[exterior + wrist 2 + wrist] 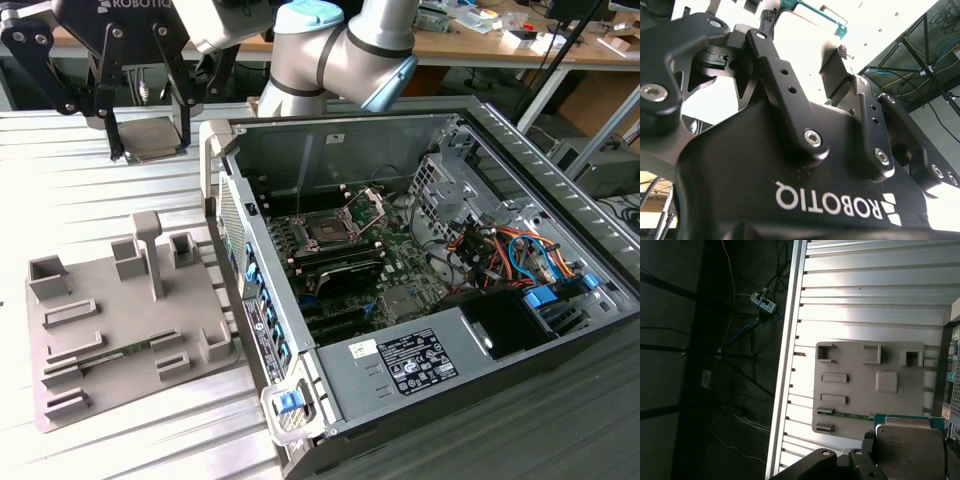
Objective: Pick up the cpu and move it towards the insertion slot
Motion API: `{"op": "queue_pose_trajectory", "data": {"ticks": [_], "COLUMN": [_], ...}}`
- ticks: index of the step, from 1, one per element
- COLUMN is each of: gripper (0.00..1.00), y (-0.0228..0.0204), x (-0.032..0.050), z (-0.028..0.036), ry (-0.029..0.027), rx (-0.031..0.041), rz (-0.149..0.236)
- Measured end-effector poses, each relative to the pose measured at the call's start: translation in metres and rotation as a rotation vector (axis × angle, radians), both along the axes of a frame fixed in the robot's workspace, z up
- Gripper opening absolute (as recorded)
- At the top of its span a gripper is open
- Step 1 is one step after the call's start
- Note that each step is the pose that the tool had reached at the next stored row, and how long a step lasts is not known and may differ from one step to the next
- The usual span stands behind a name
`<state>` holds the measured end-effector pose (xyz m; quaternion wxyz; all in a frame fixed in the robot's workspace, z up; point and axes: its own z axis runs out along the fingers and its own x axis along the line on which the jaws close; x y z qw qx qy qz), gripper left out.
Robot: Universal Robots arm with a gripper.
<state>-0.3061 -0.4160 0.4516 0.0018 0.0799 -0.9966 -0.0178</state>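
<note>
A ribbed aluminium table (100, 215) is filling a workshop, with cluttered benches standing behind it. Above the table, towards the exterior view's left, the black gripper (150, 147) is clenching its two fingers on opposite edges of the cpu (155, 138), holding the silvery square flat and off the surface. In the first wrist view the chip's metal face is showing just past the gripper body, with the grey fixture plate (120, 330) lying on the table beneath it. To the exterior view's right an open computer case (500, 130) is lying on its side, and inside it the insertion slot (328, 232) is sitting with its silver retaining bracket (372, 203) swung up. The pick-up appears done and the carry is the step in hand. Reaching the slot would likely call for travelling over the case wall while keeping the chip level.
</note>
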Motion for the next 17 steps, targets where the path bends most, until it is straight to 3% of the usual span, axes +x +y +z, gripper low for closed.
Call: {"op": "queue_pose_trajectory", "data": {"ticks": [17], "gripper": [0.55], "y": [0.0000], "x": [0.0125], "z": [-0.0005], "ry": [0.0000], "rx": [0.0000], "rz": [0.000]}}
